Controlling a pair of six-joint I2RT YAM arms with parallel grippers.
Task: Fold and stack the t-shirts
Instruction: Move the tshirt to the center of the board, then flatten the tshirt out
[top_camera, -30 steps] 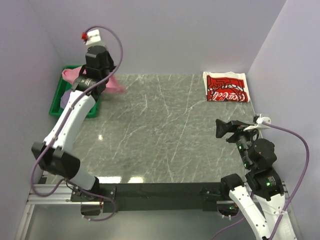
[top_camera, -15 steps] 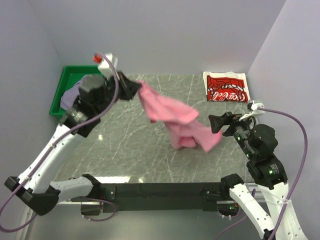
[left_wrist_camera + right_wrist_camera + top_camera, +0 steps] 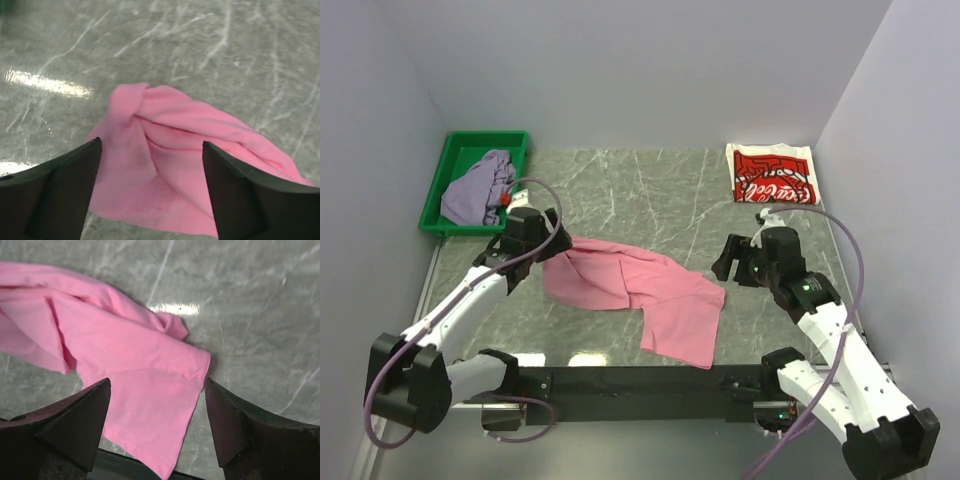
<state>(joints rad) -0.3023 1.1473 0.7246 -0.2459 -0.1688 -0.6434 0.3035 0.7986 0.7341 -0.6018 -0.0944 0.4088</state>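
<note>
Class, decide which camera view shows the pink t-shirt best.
Top external: it alone shows the whole pink t-shirt, every edge in frame. The left wrist view catches only one bunched end; the right wrist view only the other.

Top external sits high behind the arm bases, looking down over the whole table [image 3: 650, 190]; both wrist cameras look steeply down from close range, left at the bunched end of the pink t-shirt [image 3: 165, 165], right at its flatter end, both inside the top view.

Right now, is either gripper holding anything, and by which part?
Nothing: left gripper and right gripper are open above the pink t-shirt on the table.
</note>
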